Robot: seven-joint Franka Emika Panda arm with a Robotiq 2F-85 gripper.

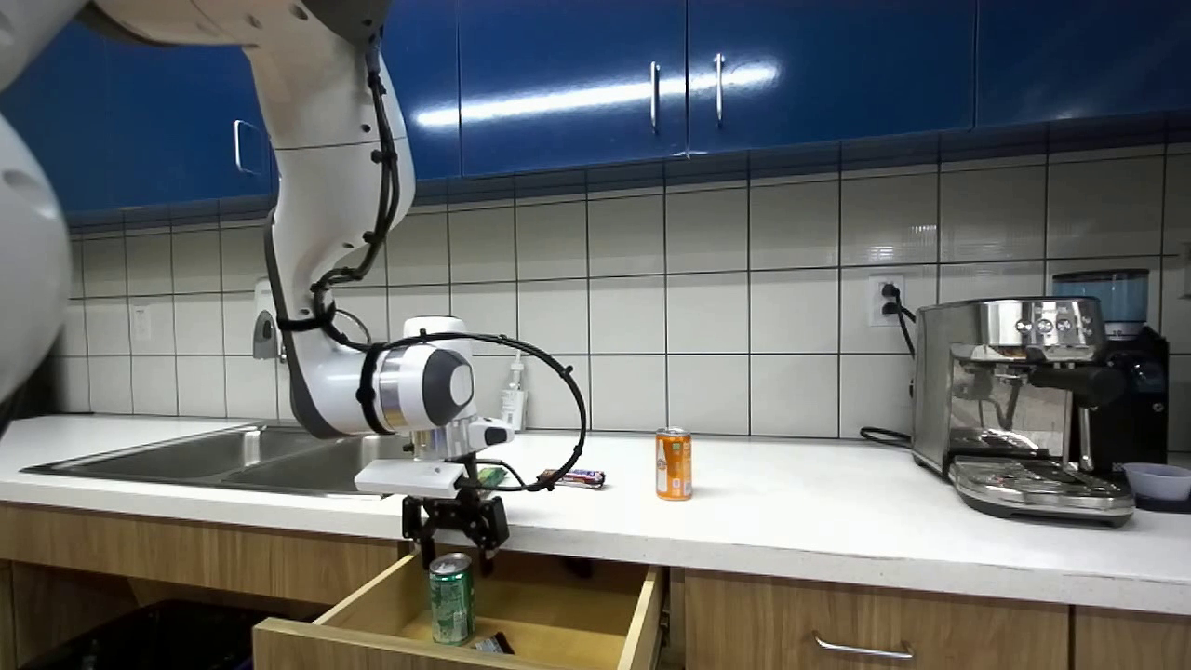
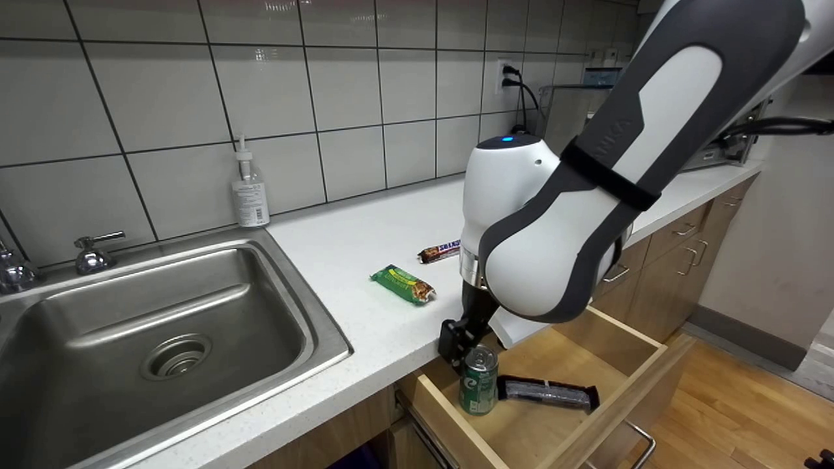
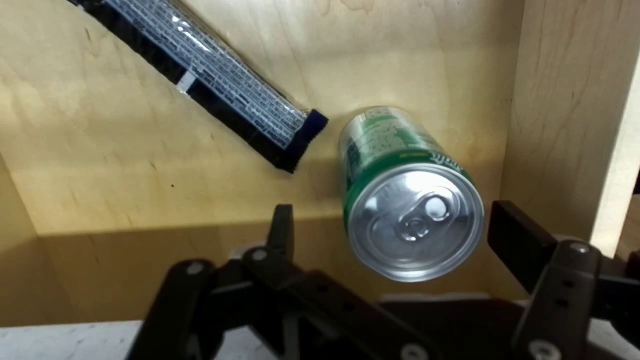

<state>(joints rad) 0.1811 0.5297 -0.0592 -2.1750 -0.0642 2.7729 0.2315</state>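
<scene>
In an exterior view, the gripper [image 1: 457,561] hangs over the pulled-out drawer [image 1: 640,614], spread wide just above a green can [image 1: 452,605] that stands upright inside the drawer; on the counter [image 1: 819,521], up and to the right of the drawer, is an orange can [image 1: 675,464], with a coffee machine [image 1: 1023,409] well farther right. In an exterior view, a dark-wrapped bar [image 2: 547,393] lies in the drawer beside the green can, a green-wrapped bar [image 2: 402,284] lies on the counter beyond the drawer, and a sink [image 2: 156,293] is left of the drawer. In the wrist view, looking into the drawer, the fingers [image 3: 517,245] stand wide apart, flanking the green can's lid, with visible gaps.
</scene>
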